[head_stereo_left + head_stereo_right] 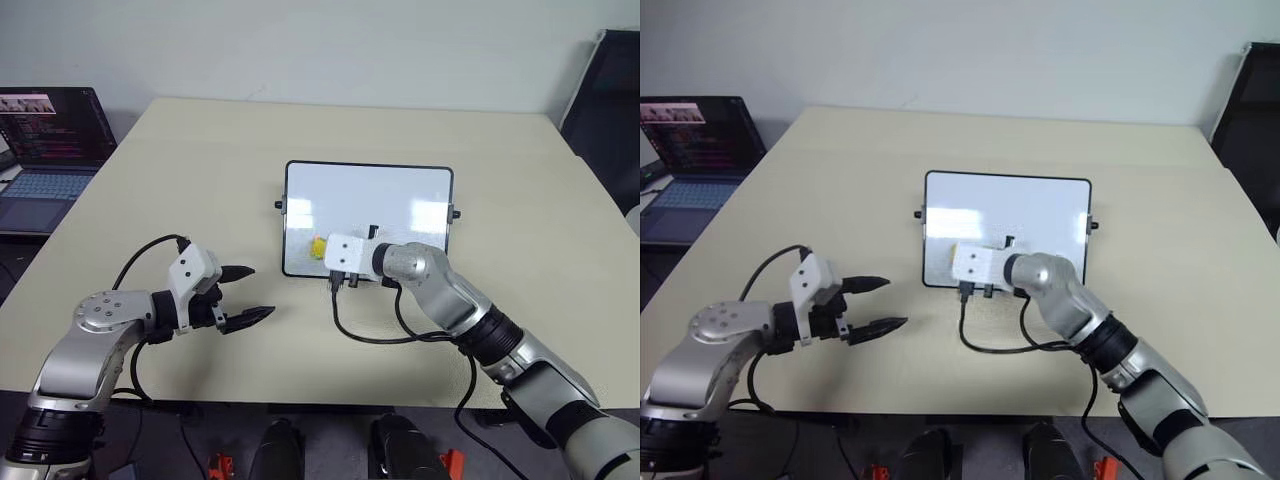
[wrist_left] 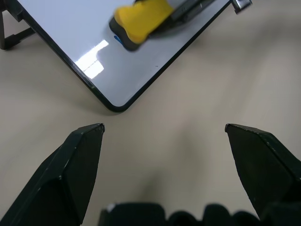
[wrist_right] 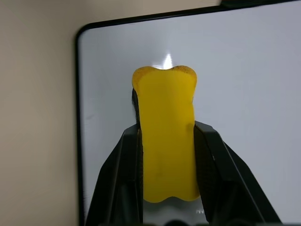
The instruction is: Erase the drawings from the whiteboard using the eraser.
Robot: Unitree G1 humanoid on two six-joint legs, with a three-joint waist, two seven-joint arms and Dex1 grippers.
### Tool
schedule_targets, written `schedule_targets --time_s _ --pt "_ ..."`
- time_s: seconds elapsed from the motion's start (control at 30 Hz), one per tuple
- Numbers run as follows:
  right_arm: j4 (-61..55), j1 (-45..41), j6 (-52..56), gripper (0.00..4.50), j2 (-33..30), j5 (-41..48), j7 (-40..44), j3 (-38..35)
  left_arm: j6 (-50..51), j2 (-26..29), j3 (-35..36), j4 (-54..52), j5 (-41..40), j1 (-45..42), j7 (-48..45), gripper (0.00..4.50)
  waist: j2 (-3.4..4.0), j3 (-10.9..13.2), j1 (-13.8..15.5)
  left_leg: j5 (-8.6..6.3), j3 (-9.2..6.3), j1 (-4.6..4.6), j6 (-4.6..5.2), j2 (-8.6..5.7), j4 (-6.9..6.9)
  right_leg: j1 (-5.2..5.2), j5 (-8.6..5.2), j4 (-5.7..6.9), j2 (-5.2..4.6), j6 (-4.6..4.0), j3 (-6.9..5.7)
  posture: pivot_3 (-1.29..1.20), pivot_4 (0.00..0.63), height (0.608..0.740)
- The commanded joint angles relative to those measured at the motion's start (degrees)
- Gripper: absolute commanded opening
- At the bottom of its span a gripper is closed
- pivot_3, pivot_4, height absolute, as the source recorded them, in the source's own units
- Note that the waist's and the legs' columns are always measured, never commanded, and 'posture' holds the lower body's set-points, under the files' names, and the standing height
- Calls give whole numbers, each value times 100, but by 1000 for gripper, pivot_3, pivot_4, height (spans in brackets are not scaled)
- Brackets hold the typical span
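While the right gripper (image 3: 167, 141) pinches the eraser (image 3: 165, 136) over the whiteboard (image 1: 400, 195), perhaps touching it, the left gripper (image 1: 250, 293) hovers above the desk (image 1: 180, 180), jaws spread.

We see the yellow eraser (image 3: 168, 141) pressed near the lower-left corner of the black-framed whiteboard (image 1: 400, 195), which lies flat.

An office or lab: beige table (image 1: 200, 180), open laptop (image 1: 50, 150) (code on screen), plain wall (image 1: 300, 40).
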Motion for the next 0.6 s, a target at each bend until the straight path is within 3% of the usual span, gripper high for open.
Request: schedule_targets --time_s 0.03,0.23,0.5,0.6 --pt "196 -158 -216 1108 82 -292 -330 -210 -95 42 65 -123 -9 6 -3 4500 0 0 -2 0 0 0 0 0 8 -1 -8 11 0 6 1 0 150 740" --pt "616 -434 -528 1108 388 -452 -728 -406 -95 41 59 -124 -12 24 -22 4500 0 0 -8 5 -2 1 7 0 51 -16 -22 72 4 -22 4 0 150 740" --pt "472 -184 -725 1108 266 -615 300 159 -87 31 68 -147 -23 61 -15 4500 0 0 -2 5 -1 -2 7 0 56 -14 -17 70 3 -6 5 0 150 740" --pt "643 -270 -692 1108 346 -821 -146 -82 -86 28 68 -154 -28 78 -16 4500 0 1 -7 4 -1 -2 7 0 56 -15 -19 70 3 -7 5 0 150 740"
